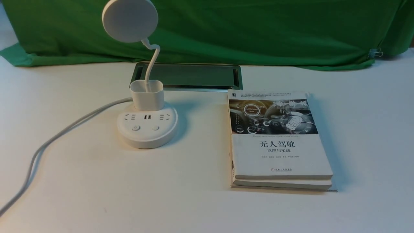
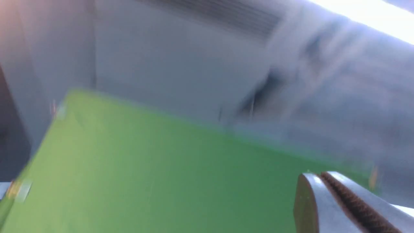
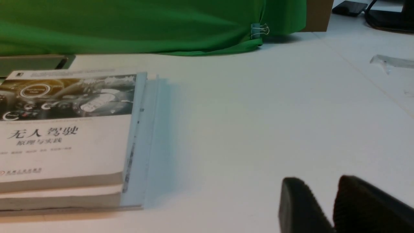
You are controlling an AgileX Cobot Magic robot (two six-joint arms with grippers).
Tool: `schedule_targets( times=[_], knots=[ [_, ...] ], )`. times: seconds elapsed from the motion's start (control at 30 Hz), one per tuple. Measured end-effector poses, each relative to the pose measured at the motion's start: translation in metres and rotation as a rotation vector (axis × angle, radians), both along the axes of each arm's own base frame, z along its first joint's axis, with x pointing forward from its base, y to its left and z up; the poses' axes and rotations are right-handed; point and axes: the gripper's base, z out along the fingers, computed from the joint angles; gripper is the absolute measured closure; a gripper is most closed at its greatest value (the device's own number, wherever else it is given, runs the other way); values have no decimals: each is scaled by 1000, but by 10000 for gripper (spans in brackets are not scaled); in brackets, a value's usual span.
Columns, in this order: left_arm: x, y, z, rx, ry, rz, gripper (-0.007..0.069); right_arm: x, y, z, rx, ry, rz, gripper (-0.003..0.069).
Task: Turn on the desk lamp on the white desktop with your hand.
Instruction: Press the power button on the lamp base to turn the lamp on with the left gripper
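The desk lamp [image 1: 147,127] stands on the white desktop [image 1: 97,194] at the left, its round head [image 1: 130,20] unlit above a bent neck and a small cup. Two round buttons [image 1: 136,128] sit on the front of its base. Neither arm shows in the front view. In the left wrist view, which is blurred, my left gripper [image 2: 318,176] has its fingers pressed together with nothing between them, in front of green cloth [image 2: 145,178]; the lamp is out of that view. My right gripper [image 3: 318,183] hovers low over the desktop [image 3: 258,113], jaws slightly apart and empty.
A stack of two books [image 1: 278,139] lies right of the lamp, and appears beside my right gripper as the books [image 3: 61,136]. A metal-rimmed cable slot [image 1: 190,76] lies behind the lamp. The lamp's cord [image 1: 48,145] trails to the front left. Green cloth [image 1: 226,29] hangs at the back.
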Motion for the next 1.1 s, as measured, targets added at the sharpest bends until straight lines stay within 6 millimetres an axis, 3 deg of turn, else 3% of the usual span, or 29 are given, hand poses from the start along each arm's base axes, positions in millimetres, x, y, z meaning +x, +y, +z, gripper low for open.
schedule_targets(
  times=[0.03, 0.07, 0.13, 0.2, 0.23, 0.27, 0.43, 0.57, 0.7, 0.8, 0.9, 1.0, 1.07, 1.1],
  knots=[
    [-2, 0, 6, 5, 5, 4, 603, 0, 0, 0, 0, 0, 0, 421],
    [12, 0, 18, 44, 180, 37, 603, 0, 0, 0, 0, 0, 0, 421],
    [28, 0, 20, 64, 342, 57, 603, 0, 0, 0, 0, 0, 0, 421],
    [65, -3, 8, 77, 613, 66, 603, 0, 0, 0, 0, 0, 0, 421],
    [65, -3, 7, 70, 623, 62, 603, 0, 0, 0, 0, 0, 0, 421],
    [87, -5, -7, 51, 783, 45, 603, 0, 0, 0, 0, 0, 0, 421],
    [145, -18, -58, 15, 1229, -38, 603, 0, 0, 0, 0, 0, 0, 421],
    [169, -36, -93, 51, 1478, -214, 603, 0, 0, 0, 0, 0, 0, 421],
    [184, -57, -113, 106, 1600, -460, 603, 0, 0, 0, 0, 1, 0, 421],
    [203, -69, -121, 139, 1629, -528, 603, 0, 0, 0, 0, 1, 0, 421],
    [218, -76, -127, 163, 1623, -480, 603, 0, 0, 0, 0, 1, 0, 421],
    [255, -89, -137, 241, 1544, -265, 603, 0, 0, 0, 0, 1, 0, 421],
    [263, -91, -143, 262, 1540, -232, 603, 0, 0, 0, 0, 1, 0, 421],
    [283, -97, -143, 265, 1521, -204, 603, 0, 0, 0, 0, 1, 0, 421]
  ],
)
